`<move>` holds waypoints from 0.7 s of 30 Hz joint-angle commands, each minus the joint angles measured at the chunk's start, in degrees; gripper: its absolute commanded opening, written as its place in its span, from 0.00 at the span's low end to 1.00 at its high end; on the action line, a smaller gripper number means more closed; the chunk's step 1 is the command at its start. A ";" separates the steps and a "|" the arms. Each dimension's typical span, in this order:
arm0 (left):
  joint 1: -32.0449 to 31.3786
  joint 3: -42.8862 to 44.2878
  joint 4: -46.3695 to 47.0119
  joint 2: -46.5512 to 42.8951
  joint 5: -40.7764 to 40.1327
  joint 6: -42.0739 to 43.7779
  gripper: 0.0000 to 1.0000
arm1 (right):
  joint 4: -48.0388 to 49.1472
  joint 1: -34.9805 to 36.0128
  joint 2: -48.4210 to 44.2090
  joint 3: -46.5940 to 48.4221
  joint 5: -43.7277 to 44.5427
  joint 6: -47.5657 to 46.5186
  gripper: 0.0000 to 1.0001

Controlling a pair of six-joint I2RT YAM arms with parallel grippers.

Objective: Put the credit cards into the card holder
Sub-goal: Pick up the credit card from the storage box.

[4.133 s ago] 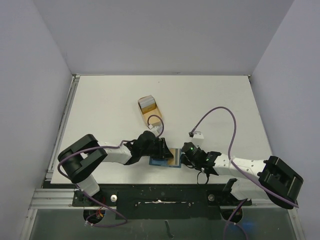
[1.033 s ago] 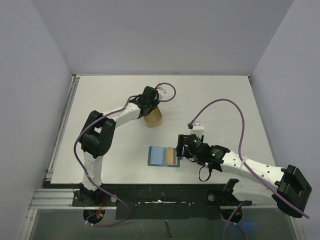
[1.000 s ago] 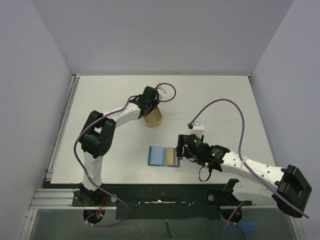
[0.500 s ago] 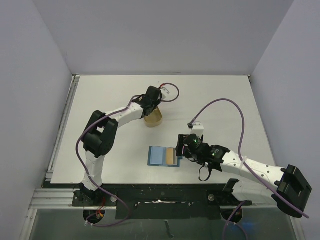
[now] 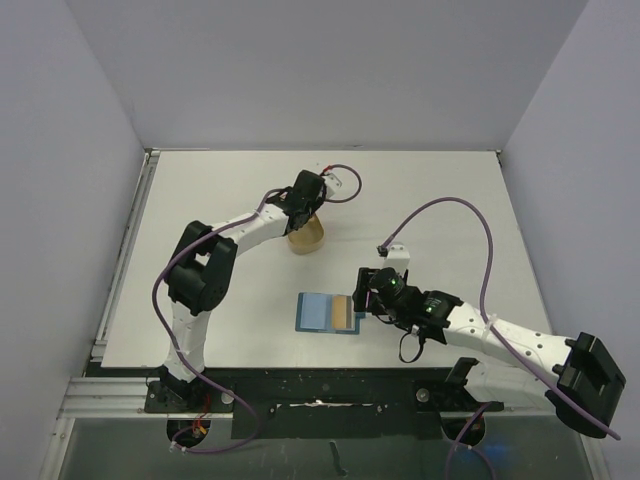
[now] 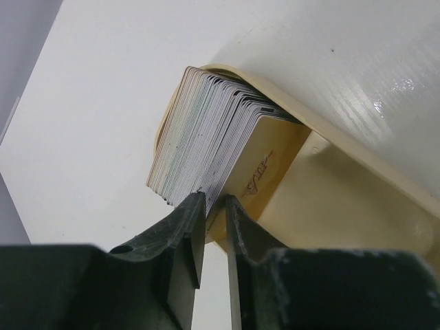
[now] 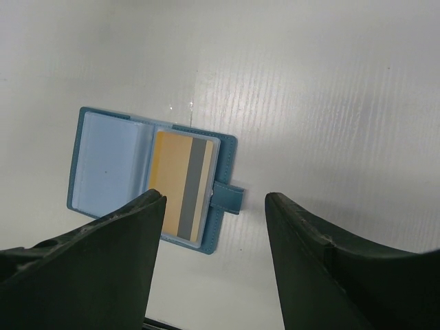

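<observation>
Left pincer (image 6: 213, 198) has swung away, credit cards (image 6: 206, 130) at its nearly closed tips, hold unclear; right pincer (image 7: 214, 199) gapes empty, card holder (image 7: 110, 165) beneath, one tan card (image 7: 168, 182) pocketed.

No legible text; only an unreadable embossed mark (image 6: 260, 172) on the tan card (image 6: 278, 148)

The card holder (image 5: 328, 312) is lying open on the worktop (image 5: 200, 200) near the front edge, between the two arms. One card (image 7: 180, 184) is sitting in its right half, beside the snap tab (image 7: 229, 197) sticking out to the right. The tray (image 5: 305, 235) is resting farther back, well apart from the holder. The credit cards (image 6: 206, 137) are leaning together at one end inside the tray. The left gripper (image 6: 212, 199) is hanging at that stack's edge, and the right gripper (image 7: 215, 198) is hovering just right of the holder.
</observation>
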 commanded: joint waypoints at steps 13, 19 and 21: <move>-1.72 5.01 -2.91 -2.56 0.70 -3.20 0.00 | 1.03 -0.20 -2.55 0.47 0.94 0.45 0.60; -3.11 6.78 -7.61 -5.39 1.31 -7.16 0.00 | 1.02 -0.10 -2.93 0.61 0.46 0.67 0.60; -3.17 7.15 -9.11 -6.58 2.29 -9.72 0.00 | 1.23 -0.02 -3.46 0.57 0.00 0.72 0.60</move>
